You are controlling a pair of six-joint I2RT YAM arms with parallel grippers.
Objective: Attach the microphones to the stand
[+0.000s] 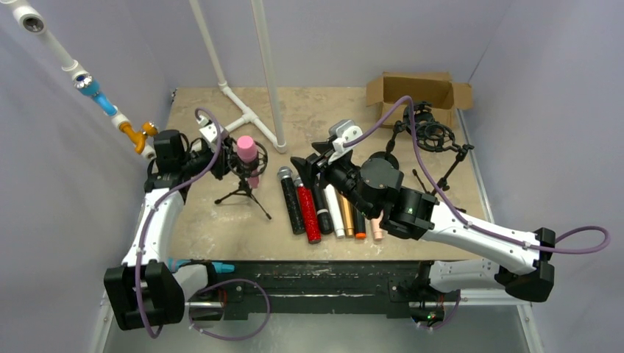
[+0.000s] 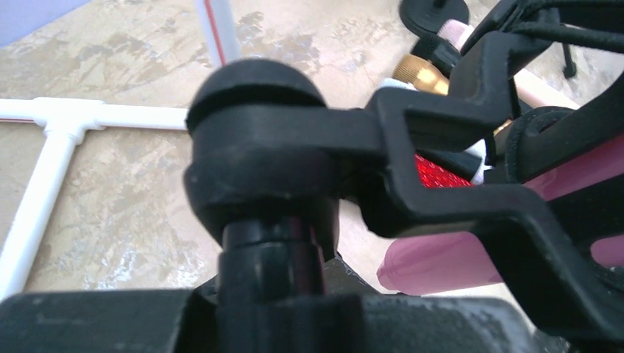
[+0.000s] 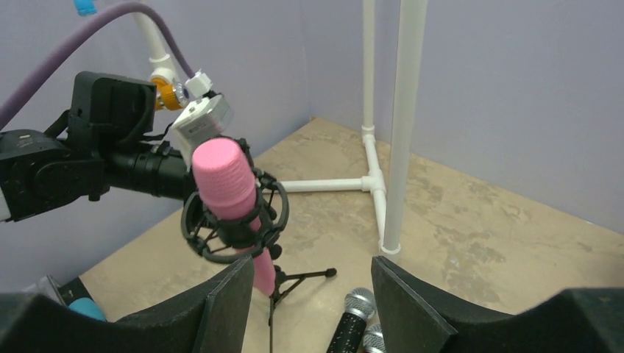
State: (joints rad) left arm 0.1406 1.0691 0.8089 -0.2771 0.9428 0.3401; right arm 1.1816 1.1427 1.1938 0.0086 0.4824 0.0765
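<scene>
The ball joint of the black tripod microphone stand [image 2: 257, 147] fills our left wrist view, blurred. Its stem sinks between the dark fingers of the left tool [image 1: 221, 163], which is clenched on it. The slim pink microphone [image 3: 224, 184] sits tilted in the stand's ring mount. The right tool [image 3: 313, 309] hangs released over the other microphones [image 1: 324, 209], which lie side by side on the beige counter [image 1: 221, 228]. The arm hides some, so we cannot count them.

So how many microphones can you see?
8. One pink microphone sits in the stand at left. Seven lie in a row mid-table, partly under the right arm; more may be hidden beneath it.
</scene>
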